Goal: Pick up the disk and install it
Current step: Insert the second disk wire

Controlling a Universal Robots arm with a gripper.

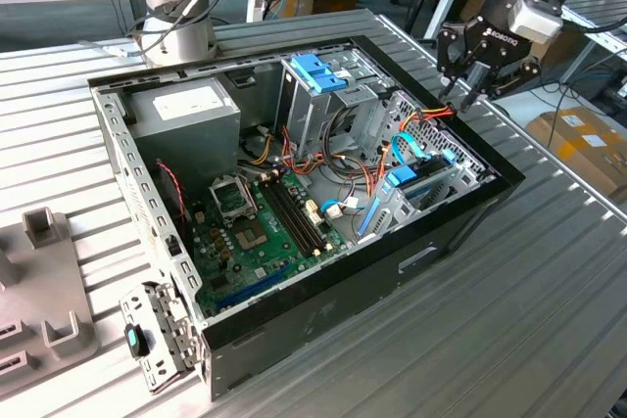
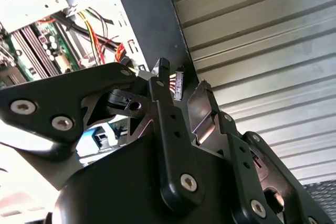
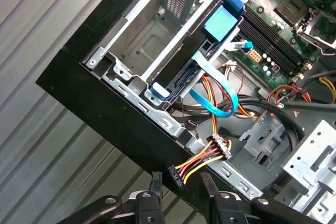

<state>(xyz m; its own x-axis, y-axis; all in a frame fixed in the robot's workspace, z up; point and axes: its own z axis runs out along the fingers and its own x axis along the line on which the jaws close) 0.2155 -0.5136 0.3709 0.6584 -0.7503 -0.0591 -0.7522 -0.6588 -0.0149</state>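
The disk (image 1: 429, 187) is a dark flat drive with a light-blue carrier. It stands on edge in the low bay at the exterior view's right end of the open computer case (image 1: 323, 325). In the first wrist view the disk (image 3: 185, 72) sits between the bay's metal rails, with a light-blue tab on top. My gripper (image 1: 468, 97) hovers above the case's black rim, a little beyond the bay. Its fingers (image 3: 154, 191) stand apart. A small black connector (image 3: 175, 174) on red, yellow and black wires lies between the fingers (image 2: 160, 80), which do not press on it.
A blue flat cable (image 3: 220, 95) curls beside the bay. A tall metal drive cage with a blue latch (image 1: 318, 70), a power supply (image 1: 186, 110) and the motherboard (image 1: 255, 227) fill the case. Grey fixtures (image 1: 44, 286) stand at the exterior view's left. Another arm's base (image 1: 176, 7) stands behind the case.
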